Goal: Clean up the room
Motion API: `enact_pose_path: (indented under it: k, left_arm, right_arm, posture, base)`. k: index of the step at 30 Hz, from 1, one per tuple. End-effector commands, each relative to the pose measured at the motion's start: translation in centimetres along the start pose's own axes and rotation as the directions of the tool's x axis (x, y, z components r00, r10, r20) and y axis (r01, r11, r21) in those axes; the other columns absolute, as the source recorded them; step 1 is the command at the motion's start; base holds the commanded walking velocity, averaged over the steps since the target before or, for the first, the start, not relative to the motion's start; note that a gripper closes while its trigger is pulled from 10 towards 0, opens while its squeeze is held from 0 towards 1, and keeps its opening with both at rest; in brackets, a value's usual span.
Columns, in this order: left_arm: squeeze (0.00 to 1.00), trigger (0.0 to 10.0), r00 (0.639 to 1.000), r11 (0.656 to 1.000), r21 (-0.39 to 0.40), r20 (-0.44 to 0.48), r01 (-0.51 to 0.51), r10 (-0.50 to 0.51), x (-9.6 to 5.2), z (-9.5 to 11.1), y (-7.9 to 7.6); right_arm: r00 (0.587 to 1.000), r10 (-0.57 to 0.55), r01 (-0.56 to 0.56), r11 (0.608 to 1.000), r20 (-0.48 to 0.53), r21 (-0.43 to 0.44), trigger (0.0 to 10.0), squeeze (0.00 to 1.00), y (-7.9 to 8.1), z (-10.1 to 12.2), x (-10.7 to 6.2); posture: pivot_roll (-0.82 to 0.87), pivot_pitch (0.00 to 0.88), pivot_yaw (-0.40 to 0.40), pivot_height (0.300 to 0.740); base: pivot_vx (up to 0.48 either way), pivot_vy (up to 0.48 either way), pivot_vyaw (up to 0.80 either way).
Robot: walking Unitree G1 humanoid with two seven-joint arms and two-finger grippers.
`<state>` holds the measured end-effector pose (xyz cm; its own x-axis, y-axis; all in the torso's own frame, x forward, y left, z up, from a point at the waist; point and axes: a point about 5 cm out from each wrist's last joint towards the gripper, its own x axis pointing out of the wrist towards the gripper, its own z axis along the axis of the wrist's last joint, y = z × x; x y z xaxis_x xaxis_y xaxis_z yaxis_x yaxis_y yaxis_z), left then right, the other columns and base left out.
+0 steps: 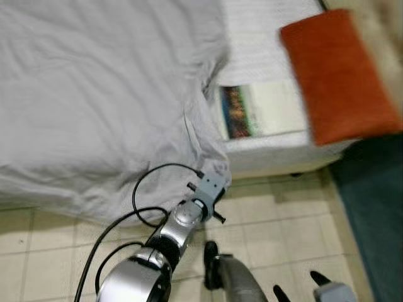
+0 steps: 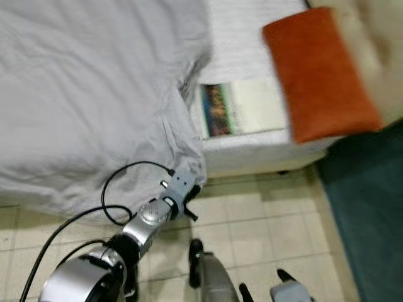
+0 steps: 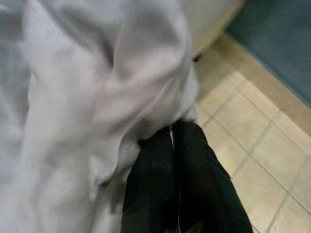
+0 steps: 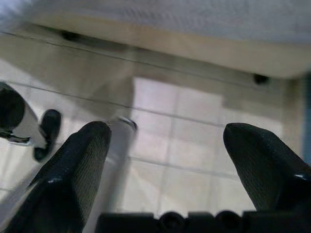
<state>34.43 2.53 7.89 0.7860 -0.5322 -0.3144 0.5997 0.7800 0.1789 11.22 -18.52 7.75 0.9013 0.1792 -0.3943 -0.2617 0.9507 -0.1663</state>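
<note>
Left wrist view, left fingers (image 3: 172, 145) pinching grey sheet (image 1: 94, 94), right fingers (image 4: 77, 160) spread, no legible writing.

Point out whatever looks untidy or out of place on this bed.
The grey sheet is rumpled and slides off the bed's corner toward the tiled floor, baring the white mattress. The left tool is shut on its hanging edge. An orange pillow lies askew, overhanging the mattress edge.
</note>
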Motion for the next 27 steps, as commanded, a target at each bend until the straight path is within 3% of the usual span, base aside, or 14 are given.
enact_pose_path:
  k: [1, 3, 6, 7, 10, 12, 13, 14, 16, 17, 18, 23, 27]
  left_arm:
    - [0.0, 10.0, 0.991, 0.992, -0.022, -0.054, 0.122, -0.123, 0.1, -1.6, -4.3]
    - [0.0, 10.0, 0.981, 0.983, -0.021, -0.065, 0.184, -0.185, 0.0, -2.1, -6.2]
    - [0.0, 10.0, 0.975, 0.977, -0.023, -0.07, 0.211, -0.212, 0.0, -2.2, -7.1]
    - [0.0, 10.0, 0.942, 0.95, -0.013, -0.124, 0.312, -0.311, -0.5, -3.4, -9.8]
    - [0.0, 10.0, 0.925, 0.936, -0.007, -0.151, 0.351, -0.348, -0.8, -4.0, -10.8]
    - [0.0, 10.0, 0.849, 0.877, 0.013, -0.258, 0.481, -0.462, -2.1, -6.3, -13.4]
    - [0.0, 10.0, 0.849, 0.877, 0.013, -0.258, 0.481, -0.462, -2.1, -6.3, -13.4]
    - [0.0, 10.0, 0.818, 0.853, 0.022, -0.297, 0.521, -0.492, -2.6, -7.2, -14.2]
    - [0.0, 10.0, 0.814, 0.854, 0.008, -0.307, 0.52, -0.493, -3.0, -7.7, -14.7]
    - [0.0, 10.0, 0.837, 0.875, -0.024, -0.281, 0.483, -0.47, -2.9, -7.4, -15.0]
    - [1.0, 10.0, 0.863, 0.895, -0.051, -0.245, 0.442, -0.441, -2.5, -6.8, -15.1]
    - [1.0, 10.0, 0.893, 0.916, -0.08, -0.208, 0.392, -0.4, -2.1, -5.9, -15.1]
    - [1.0, 10.0, 0.906, 0.913, -0.216, -0.173, 0.346, -0.385, -2.0, -5.6, -15.1]
  right_arm:
    - [0.999, 0.02, -0.02, 1.0, -0.051, 0.011, 10.0, 0.0, 0.6, -1.0, -0.6]
    - [0.998, 0.026, -0.026, 1.0, -0.059, 0.012, 10.0, 0.0, 0.8, -1.2, -0.7]
    - [0.998, 0.028, -0.027, 1.0, -0.062, 0.012, 10.0, 0.0, 0.8, -1.2, -0.7]
    - [0.997, 0.032, -0.031, 0.999, -0.07, 0.011, 10.0, 0.0, 1.0, -1.3, -0.8]
    - [0.997, 0.033, -0.032, 0.999, -0.073, 0.011, 10.0, 0.0, 1.0, -1.4, -0.8]
    - [0.996, 0.039, -0.038, 0.999, -0.085, 0.014, 10.0, 0.0, 1.3, -1.6, -0.9]
    - [0.996, 0.039, -0.038, 0.999, -0.085, 0.014, 10.0, 0.0, 1.3, -1.6, -0.9]
    - [0.995, 0.042, -0.041, 0.999, -0.089, 0.015, 10.0, 0.0, 1.3, -1.7, -1.0]
    - [0.995, 0.044, -0.043, 0.999, -0.092, 0.016, 10.0, 0.0, 1.5, -1.8, -1.1]
    - [0.995, 0.047, -0.045, 0.999, -0.094, 0.017, 10.0, 0.0, 1.6, -1.8, -1.1]
    - [0.994, 0.049, -0.047, 0.999, -0.094, 0.018, 10.0, 0.0, 1.6, -1.8, -1.1]
    - [0.994, 0.051, -0.049, 0.999, -0.096, 0.018, 10.0, 0.0, 1.7, -2.0, -0.8]
    - [0.994, 0.061, -0.06, 0.998, -0.094, 0.011, 10.0, 0.0, 1.7, -2.5, 0.4]
  posture:
    - [-0.26, 0.48, -0.141, 0.74]
    - [-0.26, 0.479, -0.14, 0.74]
    - [-0.26, 0.48, -0.139, 0.74]
    - [-0.26, 0.482, -0.137, 0.74]
    - [-0.26, 0.482, -0.136, 0.74]
    - [-0.26, 0.486, -0.135, 0.74]
    - [-0.26, 0.486, -0.135, 0.74]
    - [-0.26, 0.487, -0.134, 0.74]
    - [-0.26, 0.489, -0.133, 0.74]
    - [-0.26, 0.49, -0.133, 0.74]
    - [-0.26, 0.492, -0.135, 0.74]
    - [-0.25, 0.483, -0.13, 0.74]
    - [-0.21, 0.436, -0.111, 0.74]
  base:
    - [0.0, -0.446, 0.0]
    - [0.0, -0.446, 0.0]
    - [0.0, -0.446, 0.0]
    - [0.0, 0.0, 0.0]
    - [0.0, 0.0, 0.0]
    - [0.0, 0.0, 0.0]
    - [0.0, 0.0, 0.0]
    - [0.0, 0.0, 0.0]
    - [0.0, 0.0, 0.0]
    - [0.0, 0.0, 0.0]
    - [0.0, 0.0, 0.0]
    - [0.0, 0.0, 0.0]
    - [0.0, 0.0, 0.0]
